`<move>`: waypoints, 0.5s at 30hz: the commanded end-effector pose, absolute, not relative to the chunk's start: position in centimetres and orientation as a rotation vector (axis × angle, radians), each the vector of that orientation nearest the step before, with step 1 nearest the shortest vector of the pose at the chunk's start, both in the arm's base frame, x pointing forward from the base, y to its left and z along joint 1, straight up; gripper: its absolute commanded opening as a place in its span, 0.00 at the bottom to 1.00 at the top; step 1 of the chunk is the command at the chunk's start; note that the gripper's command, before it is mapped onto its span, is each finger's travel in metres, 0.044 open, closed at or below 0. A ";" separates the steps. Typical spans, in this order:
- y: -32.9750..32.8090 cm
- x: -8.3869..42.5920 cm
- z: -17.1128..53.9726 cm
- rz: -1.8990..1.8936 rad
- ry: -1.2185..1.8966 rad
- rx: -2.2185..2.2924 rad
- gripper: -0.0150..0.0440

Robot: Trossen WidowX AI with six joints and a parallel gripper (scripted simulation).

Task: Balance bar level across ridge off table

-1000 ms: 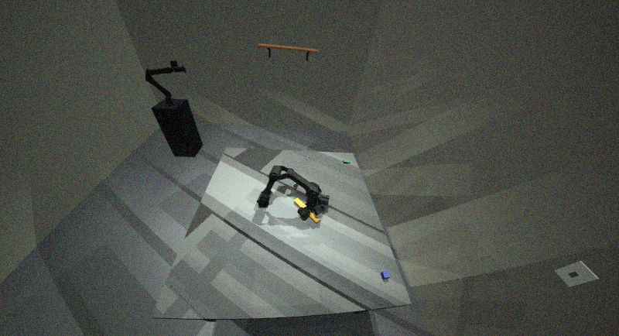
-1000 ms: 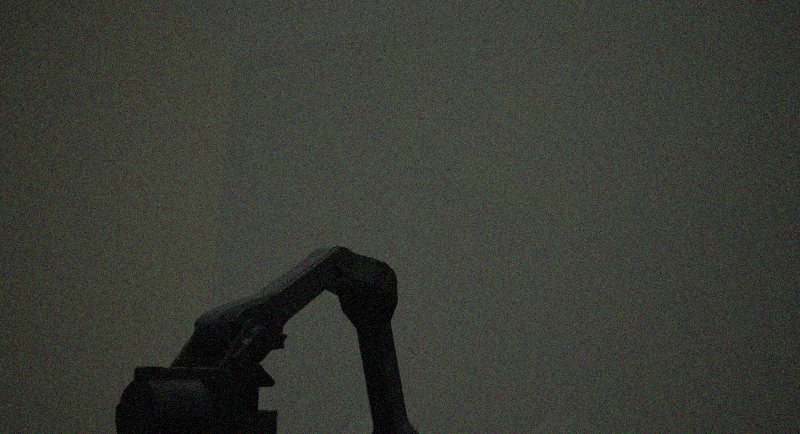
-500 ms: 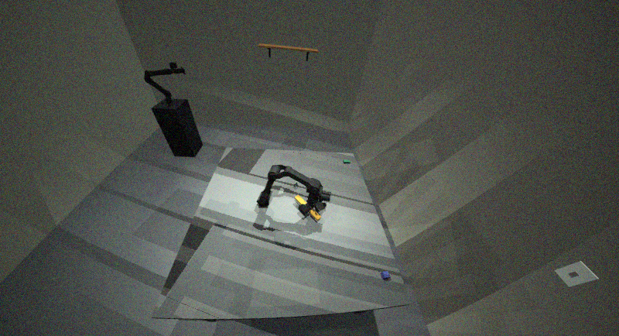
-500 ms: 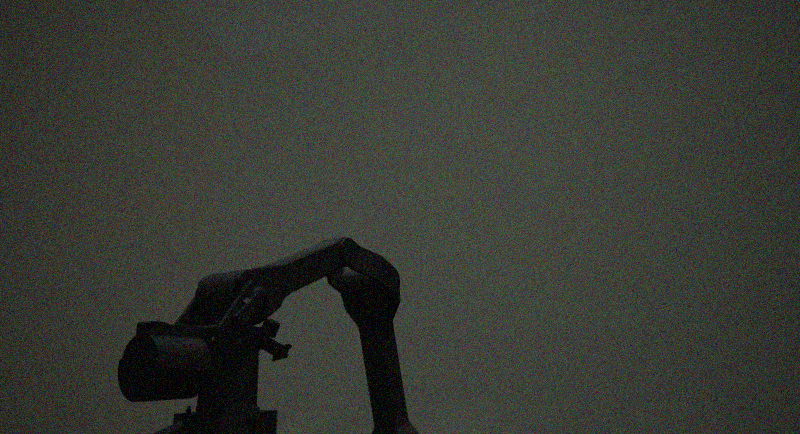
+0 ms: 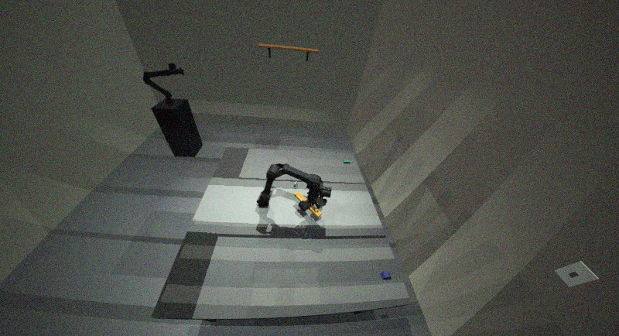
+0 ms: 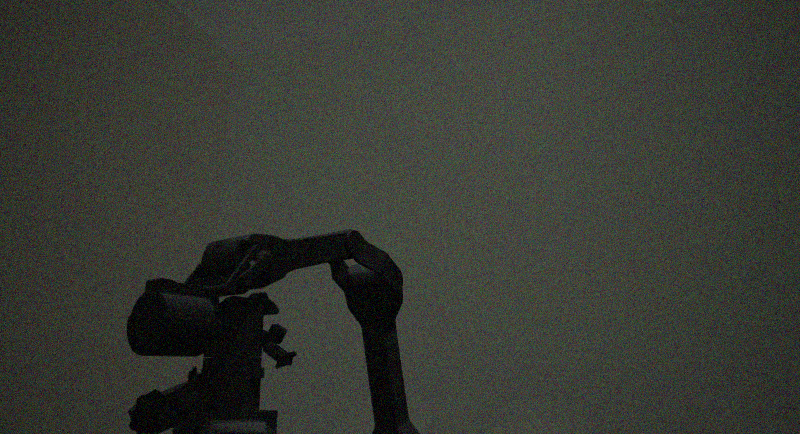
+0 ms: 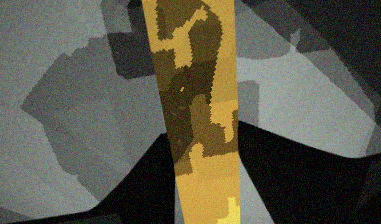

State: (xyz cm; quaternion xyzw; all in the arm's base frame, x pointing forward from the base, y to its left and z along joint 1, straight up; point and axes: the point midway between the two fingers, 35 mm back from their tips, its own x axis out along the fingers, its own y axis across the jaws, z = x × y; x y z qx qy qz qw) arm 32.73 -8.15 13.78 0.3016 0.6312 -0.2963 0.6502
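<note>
The long yellow-orange bar [image 5: 299, 197] [image 7: 207, 167] lies slantwise under the arm in the top view and runs lengthwise between my fingers in the wrist view. My gripper [image 5: 310, 206] [image 7: 201, 134] points down and is shut on the bar, with a black finger against each long side. Shadow shows beside the bar's near end; how far it stands off the table [image 5: 224, 204] is hard to tell. I cannot make out the ridge for certain. A tiny pale thing [image 5: 295, 184] shows behind the bar, too small to name. The exterior view shows only the dark arm.
A small green block [image 5: 347, 162] lies at the back right and a blue block [image 5: 385, 275] at the front right. A second dark arm [image 5: 156, 84] stands on a black pedestal [image 5: 178, 128] at the back left. An orange shelf [image 5: 288, 47] hangs on the far wall.
</note>
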 end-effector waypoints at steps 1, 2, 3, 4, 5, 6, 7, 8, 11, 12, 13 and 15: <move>-7.6 32.7 14.3 -0.663 1.432 0.674 0.25; -7.2 32.7 14.3 -0.660 1.433 0.671 0.25; -6.8 32.8 14.3 -0.656 1.434 0.668 0.25; -6.4 32.8 14.3 -0.652 1.435 0.664 0.25; -6.0 32.8 14.3 -0.648 1.437 0.661 0.25; -5.6 32.8 14.3 -0.645 1.438 0.658 0.25; -5.2 32.8 14.3 -0.641 1.439 0.654 0.25; -4.8 32.8 14.3 -0.637 1.440 0.651 0.25; -3.6 32.8 14.3 -0.625 1.444 0.641 0.25; -3.2 32.8 14.3 -0.622 1.445 0.637 0.25; -2.8 32.8 14.3 -0.618 1.447 0.634 0.25; -2.0 32.7 14.3 -0.610 1.449 0.627 0.25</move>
